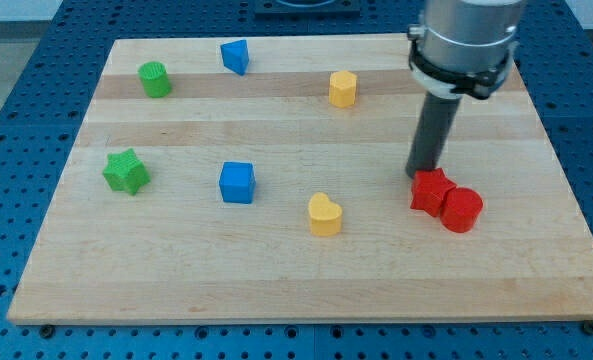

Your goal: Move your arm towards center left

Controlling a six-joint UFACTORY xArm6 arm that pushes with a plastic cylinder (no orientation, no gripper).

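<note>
My tip is at the view's right, resting on the board just above and left of a red star block, touching or nearly touching it. A red cylinder sits against the star's right side. At the centre left lie a green star and a blue cube. A yellow heart lies between the cube and the red blocks.
A green cylinder and a blue triangular block sit at the view's top left. A yellow hexagonal block sits at the top centre. The wooden board lies on a blue perforated table.
</note>
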